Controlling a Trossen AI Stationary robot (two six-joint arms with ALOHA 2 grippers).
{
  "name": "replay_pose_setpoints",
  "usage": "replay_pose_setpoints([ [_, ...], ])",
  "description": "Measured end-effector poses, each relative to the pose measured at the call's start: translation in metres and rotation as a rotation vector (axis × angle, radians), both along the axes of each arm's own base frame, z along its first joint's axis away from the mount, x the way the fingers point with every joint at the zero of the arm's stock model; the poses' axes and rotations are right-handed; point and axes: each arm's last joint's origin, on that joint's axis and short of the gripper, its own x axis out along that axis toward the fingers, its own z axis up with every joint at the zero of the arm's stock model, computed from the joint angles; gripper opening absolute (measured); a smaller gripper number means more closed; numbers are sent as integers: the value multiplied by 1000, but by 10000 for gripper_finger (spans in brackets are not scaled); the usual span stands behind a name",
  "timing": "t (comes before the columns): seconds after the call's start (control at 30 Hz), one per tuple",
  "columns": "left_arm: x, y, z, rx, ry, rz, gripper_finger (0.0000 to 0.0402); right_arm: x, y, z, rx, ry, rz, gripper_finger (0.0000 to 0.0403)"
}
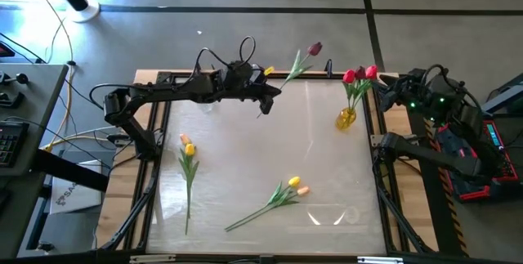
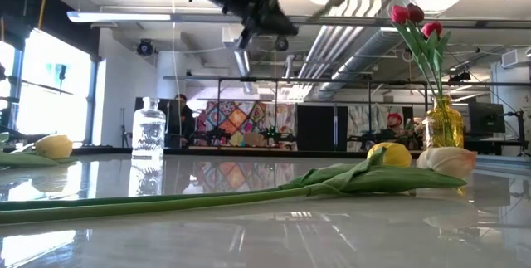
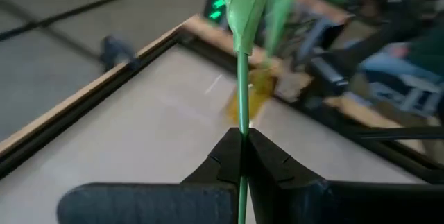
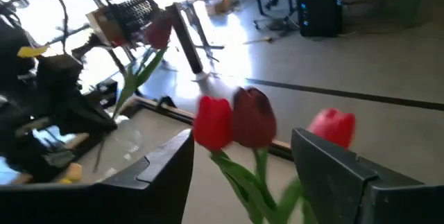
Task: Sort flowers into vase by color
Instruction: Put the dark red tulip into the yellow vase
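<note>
My left gripper (image 1: 265, 98) hangs over the table's far middle, shut on a maroon tulip (image 1: 314, 49) whose head points toward the far right. A yellow glass vase (image 1: 346, 118) at the right holds red tulips (image 1: 359, 74). My right gripper (image 4: 243, 175) is open, with its fingertips just short of those tulips' heads (image 4: 232, 120). A yellow tulip (image 1: 188, 145) lies on the table at the left. A yellow and a pale orange tulip (image 1: 296, 186) lie at the near middle. A clear glass bottle (image 2: 149, 135) stands at the far left. My left gripper pinches the maroon tulip's thin green stem (image 3: 242, 128) between its two fingertips, just below the leaves (image 3: 244, 2). The fingers reach out nearly level from the table's left. The flower is lifted clear of the table and slants up toward the far right, a short end of stem sticking out below the fingers.
The wooden table frame (image 1: 151, 166) borders the white top. Beyond the table's left edge stand a desk and cables (image 1: 24, 100). In the low view the room behind shows shelves and a person (image 2: 181, 119) far off.
</note>
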Motion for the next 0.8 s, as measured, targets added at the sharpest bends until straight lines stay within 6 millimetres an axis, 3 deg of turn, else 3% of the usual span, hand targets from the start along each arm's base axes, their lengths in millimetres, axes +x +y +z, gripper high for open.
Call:
replay_pose_setpoints([
  [0.5,10,-11,30,171,-285,-163,0,6,3,14,31,-208,190,232],
  [0.8,26,-15,28,264,-465,-327,0,18,0,28,1,-321,314,232],
])
